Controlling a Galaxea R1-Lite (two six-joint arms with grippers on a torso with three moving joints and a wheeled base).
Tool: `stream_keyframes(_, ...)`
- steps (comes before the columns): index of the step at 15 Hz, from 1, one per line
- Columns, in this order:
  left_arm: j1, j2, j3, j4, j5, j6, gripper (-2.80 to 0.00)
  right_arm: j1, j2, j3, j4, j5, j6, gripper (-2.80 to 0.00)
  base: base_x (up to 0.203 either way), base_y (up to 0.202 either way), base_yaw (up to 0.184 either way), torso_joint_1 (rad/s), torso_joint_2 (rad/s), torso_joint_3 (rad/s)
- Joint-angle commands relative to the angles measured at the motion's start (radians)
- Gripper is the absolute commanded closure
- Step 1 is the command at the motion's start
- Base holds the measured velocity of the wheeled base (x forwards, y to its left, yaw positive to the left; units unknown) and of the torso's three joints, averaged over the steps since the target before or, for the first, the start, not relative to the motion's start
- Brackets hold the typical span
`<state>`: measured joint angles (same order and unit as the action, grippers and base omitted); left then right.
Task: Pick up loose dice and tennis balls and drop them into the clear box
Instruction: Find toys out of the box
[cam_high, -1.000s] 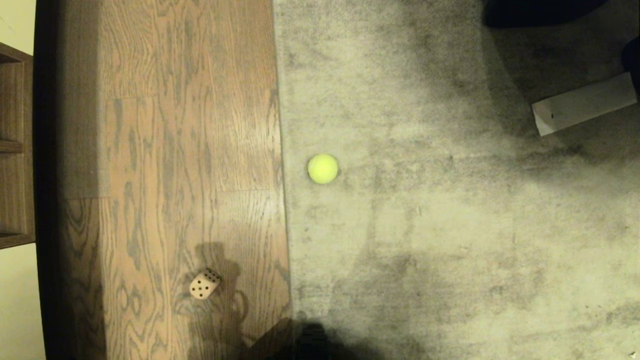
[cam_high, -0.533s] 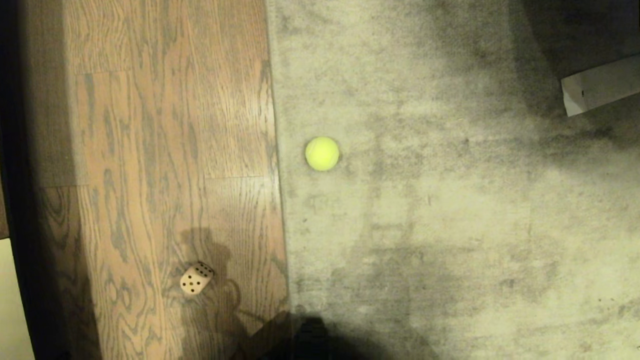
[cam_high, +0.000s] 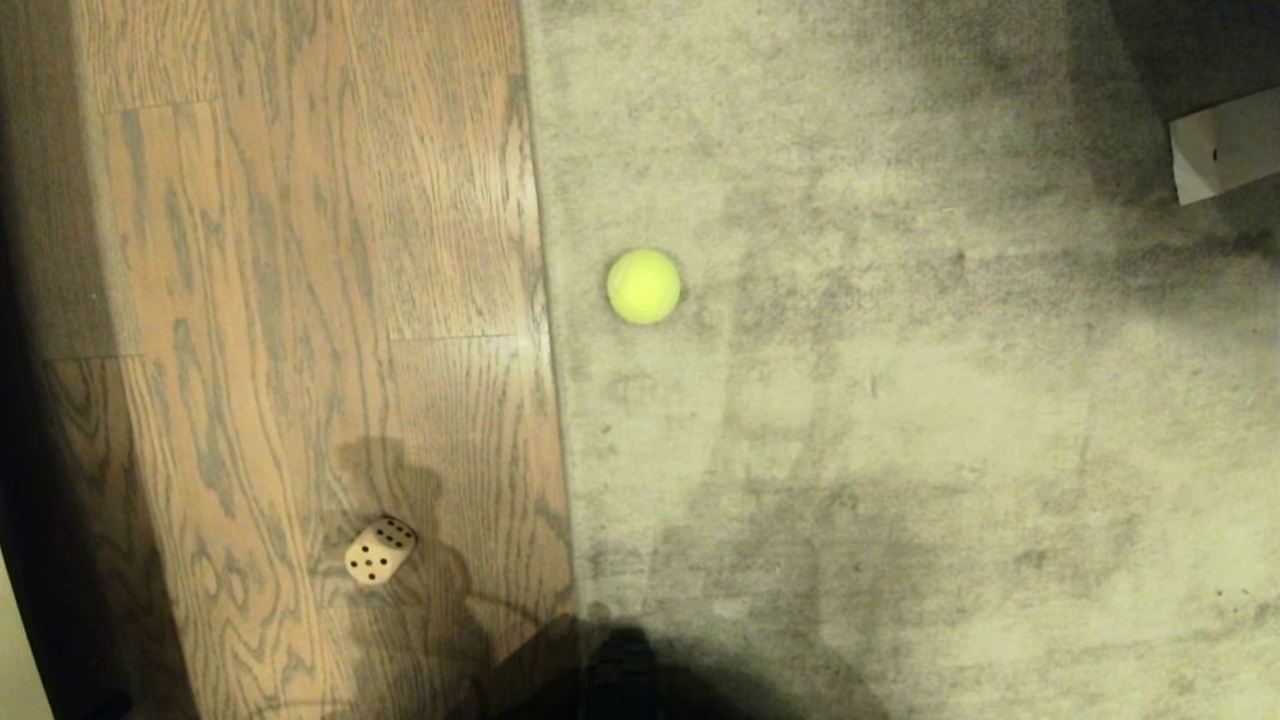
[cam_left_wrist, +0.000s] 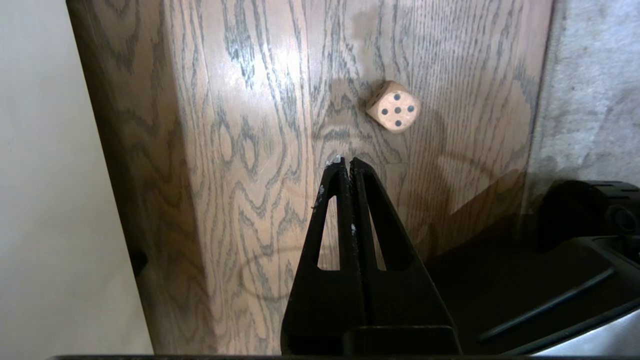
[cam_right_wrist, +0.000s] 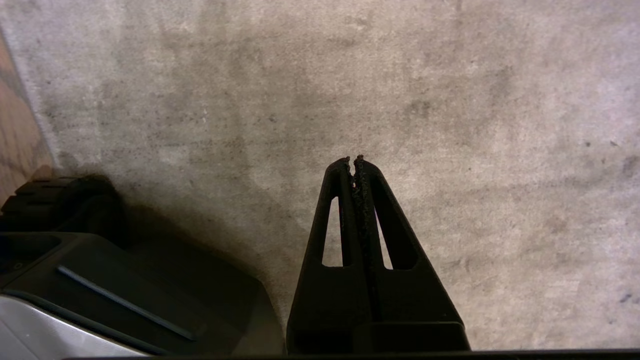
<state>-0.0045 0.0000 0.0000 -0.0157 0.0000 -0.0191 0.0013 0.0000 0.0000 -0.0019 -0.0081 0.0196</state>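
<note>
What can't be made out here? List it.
- Clear box: in no view.
- White object: cut off by the head view's right edge; cannot be identified.
- Die: underside hidden against the wood floor.
- Ball: absent from both wrist views.
- Both arms: outside the head view.

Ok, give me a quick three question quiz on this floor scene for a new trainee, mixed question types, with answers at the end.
1. True or false: the tennis ball lies on the wood floor.
2. Which surface is the die on: A) carpet, B) wood floor, C) a shelf?
3. Fill in: the left hand and right hand are both ____ and hold nothing.

Key:
1. False; it sits on the carpet, near its edge.
2. B
3. shut
</note>
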Motion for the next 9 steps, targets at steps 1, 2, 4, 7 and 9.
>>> stream_keyframes(1, 0.0, 0.0, 0.003, 0.0, 0.0, 0.002, 0.0, 0.0, 0.0, 0.001, 0.0, 0.0, 0.0, 0.0, 0.0, 0.0, 0.0, 0.006, 0.0, -0.045)
stream_keyframes(2, 0.0, 0.0, 0.002, 0.0, 0.0, 0.005, 0.0, 0.0, 0.0, 0.0, 0.0, -0.001, 0.0, 0.0, 0.0, 0.0, 0.0, 0.007, 0.01, -0.025)
stream_keyframes(4, 0.0, 0.0, 0.001, 0.005, 0.0, 0.058, 0.0, 0.0, 0.0, 0.001, 0.0, -0.001, 0.0, 0.0, 0.0, 0.0, 0.0, 0.0, 0.0, 0.0)
stream_keyframes(7, 0.003, 0.001, -0.002, 0.024, -0.029, 0.196, 0.0, 0.0, 0.0, 0.0, 0.0, 0.0, 0.0, 0.0, 0.0, 0.0, 0.0, 0.0, 0.0, 0.0)
stream_keyframes(9, 0.004, 0.005, -0.004, 0.03, -0.032, 0.217, 0.0, 0.0, 0.0, 0.0, 0.0, -0.001, 0.0, 0.0, 0.0, 0.0, 0.0, 0.0, 0.0, 0.0)
